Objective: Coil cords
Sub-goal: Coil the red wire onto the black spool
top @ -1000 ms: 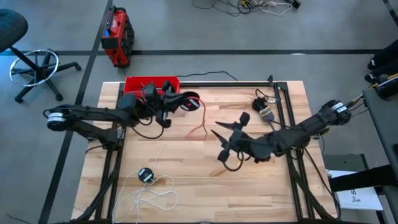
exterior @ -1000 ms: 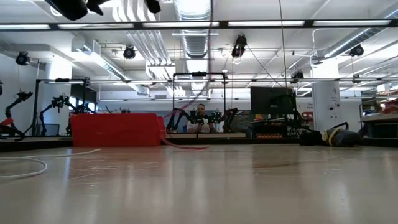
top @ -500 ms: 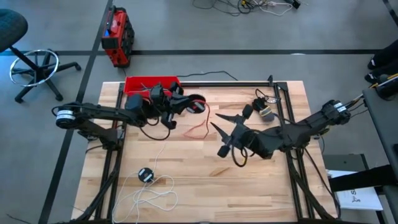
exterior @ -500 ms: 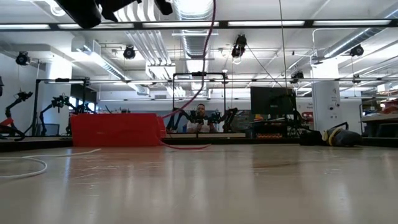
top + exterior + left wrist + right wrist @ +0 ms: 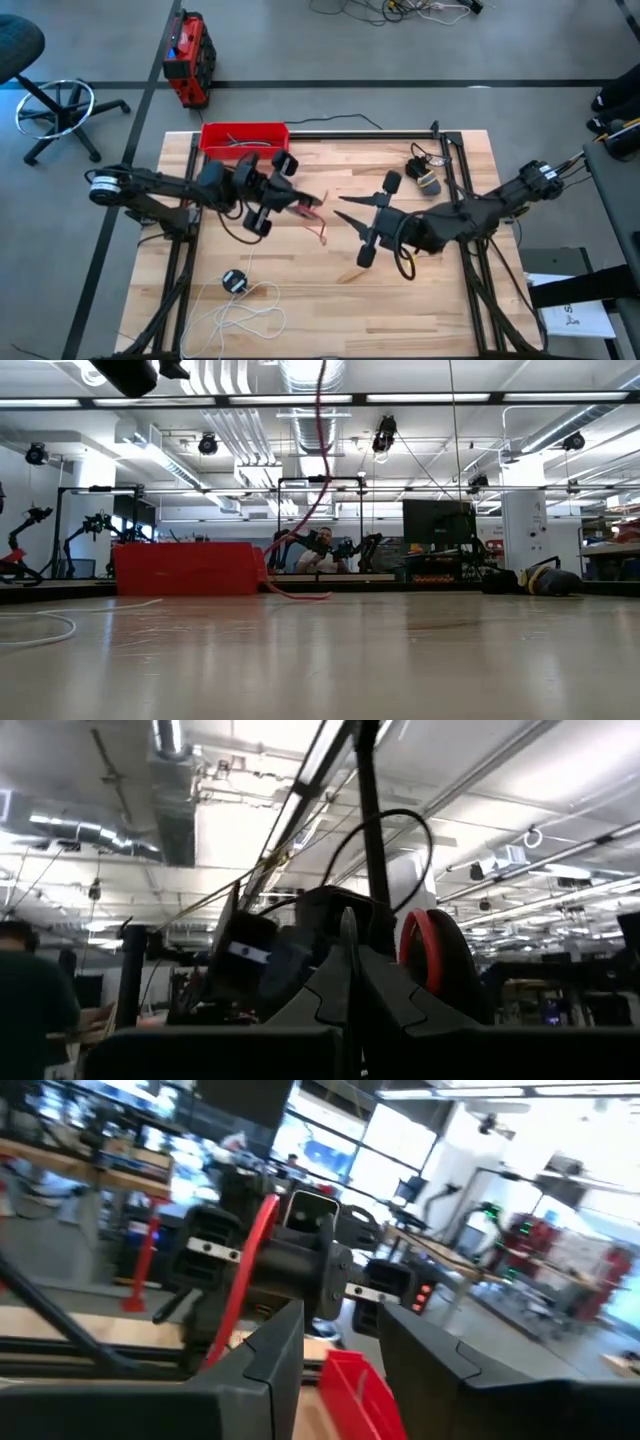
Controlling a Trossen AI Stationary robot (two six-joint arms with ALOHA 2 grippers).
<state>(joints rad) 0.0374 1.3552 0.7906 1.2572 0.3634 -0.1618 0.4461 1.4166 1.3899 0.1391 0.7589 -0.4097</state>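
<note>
Pale wooden boards make up the table [image 5: 400, 310], set in a dark frame on a grey workshop floor. On it, the red cord [image 5: 312, 214] hangs from the left gripper [image 5: 268, 192] above the middle of the table, its free end trailing down to the wood just right of that gripper; the low view shows it dropping in a slack curve and curling where it lands. It looks thin, light and wholly limp, so I judge it will sag from any single hold and spring out of a loop unless pinned (a pinch close to the wound part, not at the loose tail, seems the safer hold). The left wrist view shows a red loop beside that gripper's fingers, which look closed together on it. The white cord [image 5: 250, 305] lies tangled at the near left of the table, its black disc [image 5: 234, 281] resting flat just beside it; that disc is the one stiff part worth grasping. The right gripper [image 5: 352, 222] hovers right of centre with its fingers spread and nothing between them, pointing toward the red cord. A red tray [image 5: 243, 137] sits at the far left edge.
</note>
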